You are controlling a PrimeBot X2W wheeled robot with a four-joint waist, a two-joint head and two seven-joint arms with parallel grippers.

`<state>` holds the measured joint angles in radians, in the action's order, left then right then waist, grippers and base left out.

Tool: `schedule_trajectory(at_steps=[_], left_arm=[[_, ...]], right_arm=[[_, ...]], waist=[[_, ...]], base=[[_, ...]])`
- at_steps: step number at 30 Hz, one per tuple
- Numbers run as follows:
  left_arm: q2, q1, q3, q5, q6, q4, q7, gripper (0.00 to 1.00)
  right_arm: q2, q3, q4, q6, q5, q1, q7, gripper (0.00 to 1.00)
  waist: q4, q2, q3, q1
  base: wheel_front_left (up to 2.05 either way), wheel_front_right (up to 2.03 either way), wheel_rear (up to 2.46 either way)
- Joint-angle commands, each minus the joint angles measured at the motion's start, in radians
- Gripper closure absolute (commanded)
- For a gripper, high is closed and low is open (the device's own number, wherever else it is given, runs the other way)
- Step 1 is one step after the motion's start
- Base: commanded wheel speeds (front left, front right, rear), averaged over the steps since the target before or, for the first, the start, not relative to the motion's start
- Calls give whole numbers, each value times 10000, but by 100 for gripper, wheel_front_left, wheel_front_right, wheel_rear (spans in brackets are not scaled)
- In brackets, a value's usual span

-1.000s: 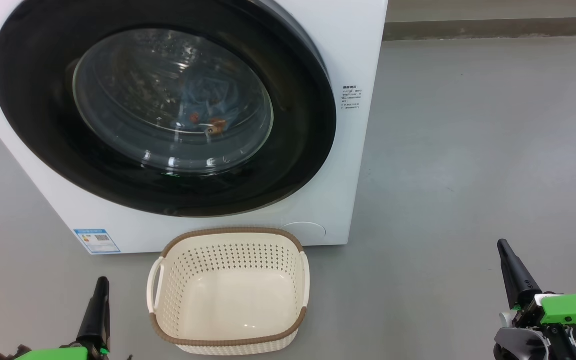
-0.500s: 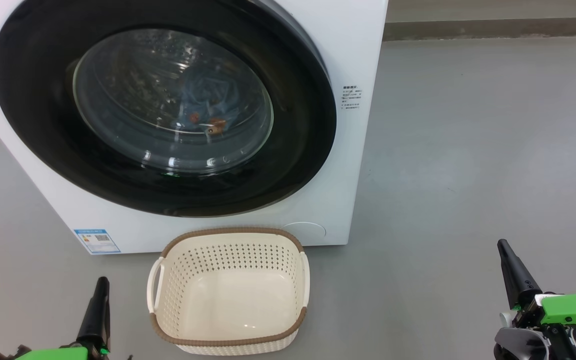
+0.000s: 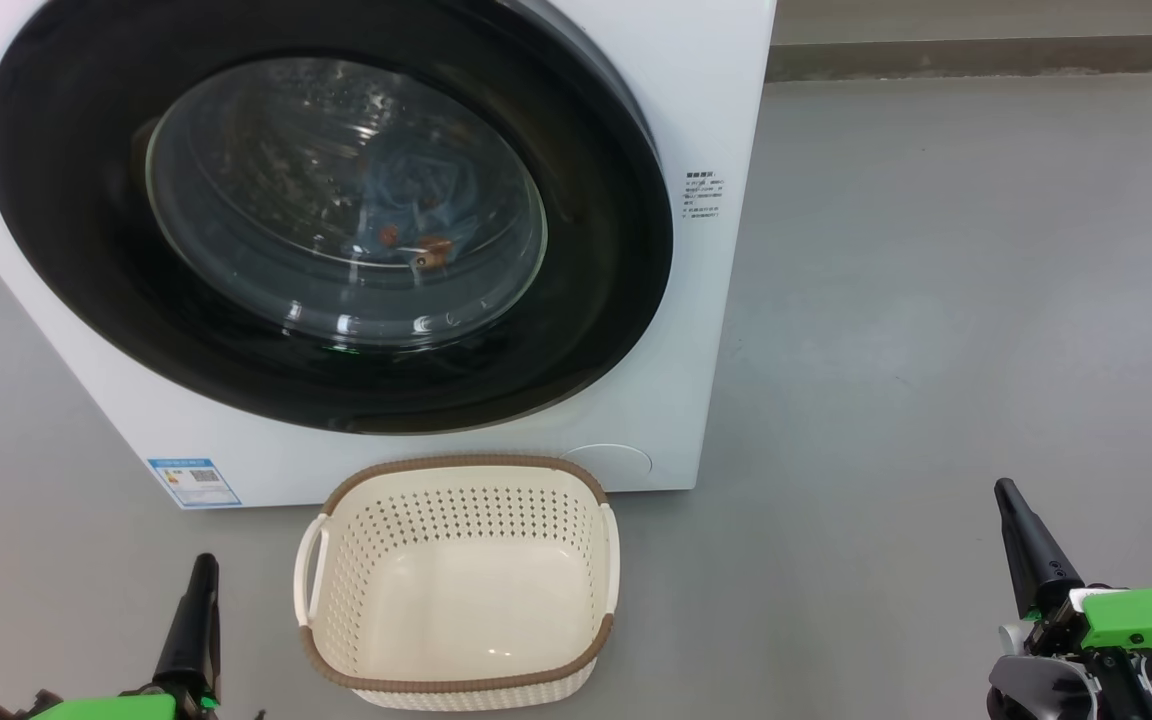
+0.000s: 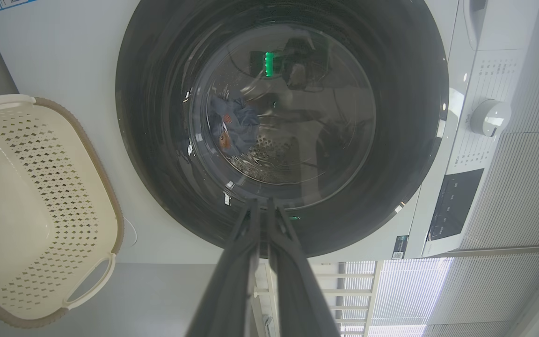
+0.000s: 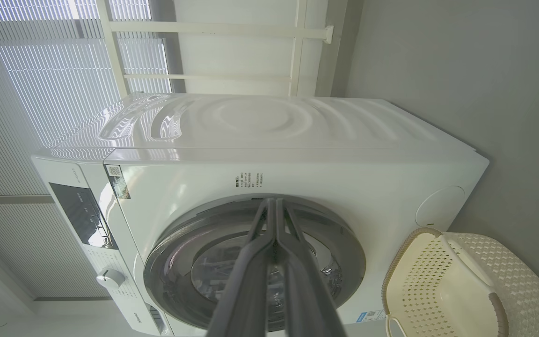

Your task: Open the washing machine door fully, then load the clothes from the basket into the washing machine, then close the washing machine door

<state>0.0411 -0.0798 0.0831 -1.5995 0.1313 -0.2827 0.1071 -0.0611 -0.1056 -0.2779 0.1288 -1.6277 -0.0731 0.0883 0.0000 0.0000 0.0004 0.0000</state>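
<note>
The white washing machine (image 3: 716,100) stands ahead with its black-rimmed washing machine door (image 3: 66,250) lying against its front. Through the glass I see the clothes (image 3: 416,200), blue fabric with orange marks, inside the drum. The cream basket (image 3: 456,462) sits on the floor just in front of the machine with nothing in it. My left gripper (image 3: 202,568) is low at the left of the basket, shut and holding nothing. My right gripper (image 3: 1006,490) is far to the right, also shut and holding nothing. In the left wrist view the fingers (image 4: 246,243) point at the door (image 4: 157,164).
Grey floor (image 3: 936,300) spreads to the right of the machine, ending at a skirting strip (image 3: 986,55) at the back. A control knob (image 4: 489,117) and dark panel (image 4: 452,206) sit on the machine's top front. Window blinds (image 5: 40,84) stand behind it.
</note>
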Motion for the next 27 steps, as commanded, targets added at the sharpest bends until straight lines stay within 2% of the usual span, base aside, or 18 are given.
schedule_trajectory(at_steps=[1, 27], left_arm=[[91, -361, 326, -75, -6, 299, 74, 100], [91, -359, 326, -76, -6, 306, 73, 100]], right_arm=[[-57, 133, 283, 19, 8, -400, 75, 100], [-35, 101, 281, 19, 35, -403, 100, 100]], waist=[[0, 0, 0, 0], [0, 0, 0, 0]], base=[[0, 0, 0], [0, 0, 0]])
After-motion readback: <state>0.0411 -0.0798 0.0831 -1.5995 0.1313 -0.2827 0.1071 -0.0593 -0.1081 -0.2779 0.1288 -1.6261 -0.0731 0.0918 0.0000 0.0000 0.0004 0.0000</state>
